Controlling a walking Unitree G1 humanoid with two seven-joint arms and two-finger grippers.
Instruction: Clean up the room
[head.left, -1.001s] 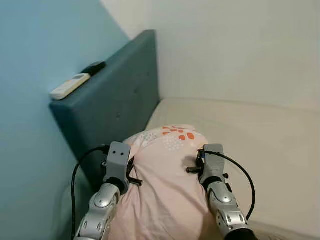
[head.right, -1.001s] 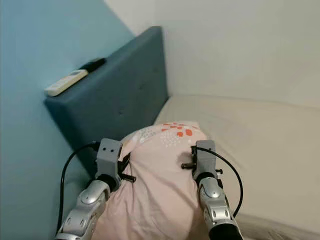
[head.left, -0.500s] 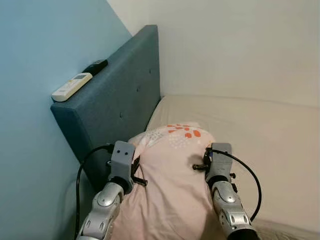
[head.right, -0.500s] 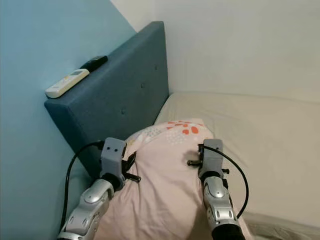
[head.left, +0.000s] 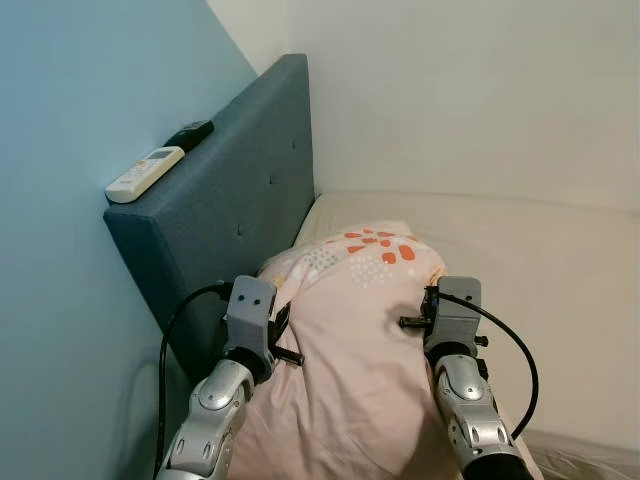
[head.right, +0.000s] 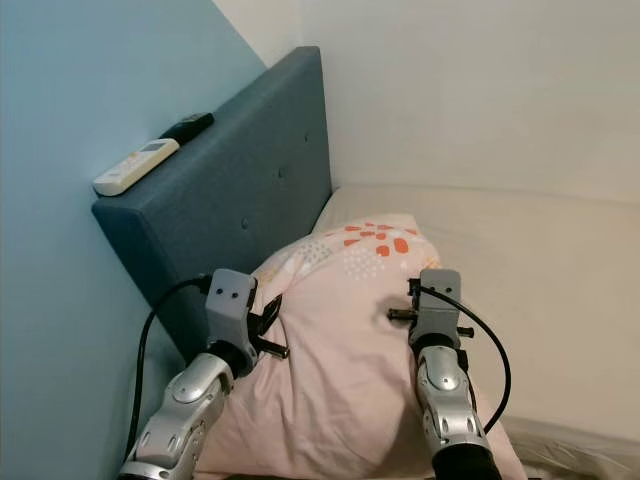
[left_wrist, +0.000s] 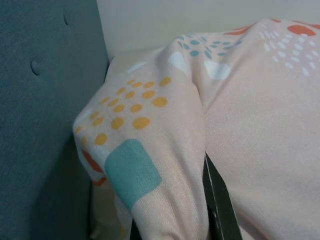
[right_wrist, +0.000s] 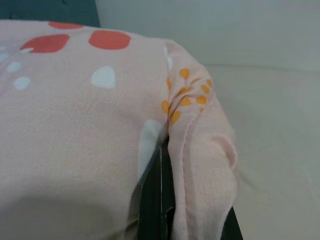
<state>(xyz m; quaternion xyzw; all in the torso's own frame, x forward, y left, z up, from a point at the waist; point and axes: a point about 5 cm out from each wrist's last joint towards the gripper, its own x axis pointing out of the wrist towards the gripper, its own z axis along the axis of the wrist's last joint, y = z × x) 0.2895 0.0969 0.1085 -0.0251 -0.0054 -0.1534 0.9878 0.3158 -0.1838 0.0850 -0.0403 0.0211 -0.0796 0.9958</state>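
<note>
In the left eye view, a pink pillow (head.left: 355, 330) with orange and white spots is held up over the cream bed (head.left: 560, 270), right next to the dark blue headboard (head.left: 235, 210). The left tool (head.left: 285, 325) holds the pillow's side nearest the headboard. The right tool (head.left: 425, 318) holds the pillow's other side, away from the headboard. A white remote (head.left: 145, 172) and a black remote (head.left: 188, 135) lie on top of the headboard, one just behind the other. The blue wall (head.left: 70, 200) is behind the headboard.

The right eye view shows the same things. The pillow's spotted end points along the headboard toward the white wall (head.right: 480, 90).

In the left wrist view, a fold of the pillow with yellow dots and a teal patch is pinched between the tool's black fingers (left_wrist: 216, 200). The headboard is very close beside it.

In the right wrist view, the black fingers (right_wrist: 155, 200) are squeezed tight on a seam of the pillow with small orange marks. The bed lies past it, far from the headboard.
</note>
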